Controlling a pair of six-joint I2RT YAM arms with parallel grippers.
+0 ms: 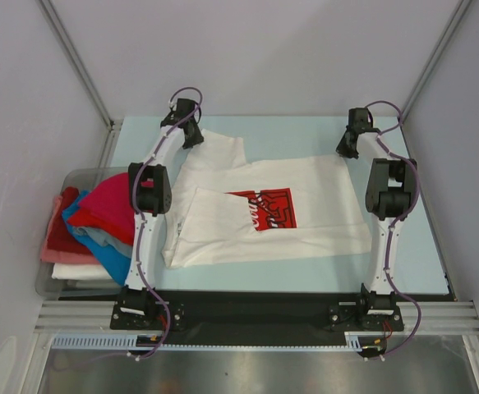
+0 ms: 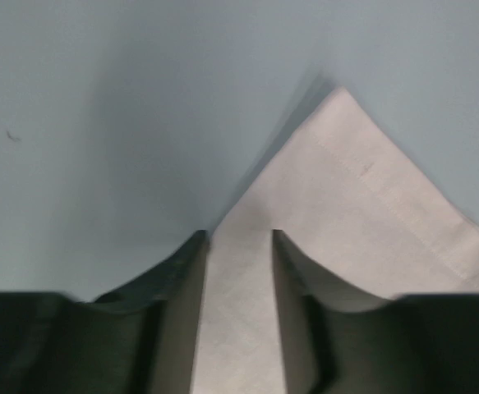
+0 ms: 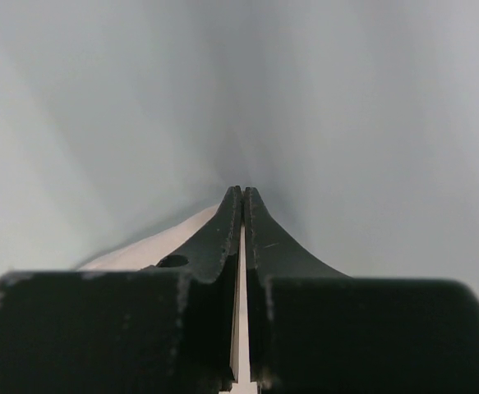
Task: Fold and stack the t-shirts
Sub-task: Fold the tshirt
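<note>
A white t-shirt [image 1: 321, 205] with a red square print [image 1: 268, 209] lies partly folded on the light blue table [image 1: 420, 263]. My left gripper [image 1: 191, 138] is at its far left corner. In the left wrist view the gripper [image 2: 237, 238] is open, its fingers straddling the white cloth [image 2: 362, 197], whose corner points away. My right gripper [image 1: 346, 148] is at the shirt's far right corner. In the right wrist view it [image 3: 244, 190] is shut, with a thin strip of white cloth [image 3: 157, 246] pinched between the jaws.
A clear grey bin [image 1: 75, 176] stands at the table's left edge. It holds a pile of tees: magenta-red [image 1: 108, 205], blue [image 1: 91, 234], pink [image 1: 58, 238] and white [image 1: 75, 269]. Grey walls enclose the table at the back and sides.
</note>
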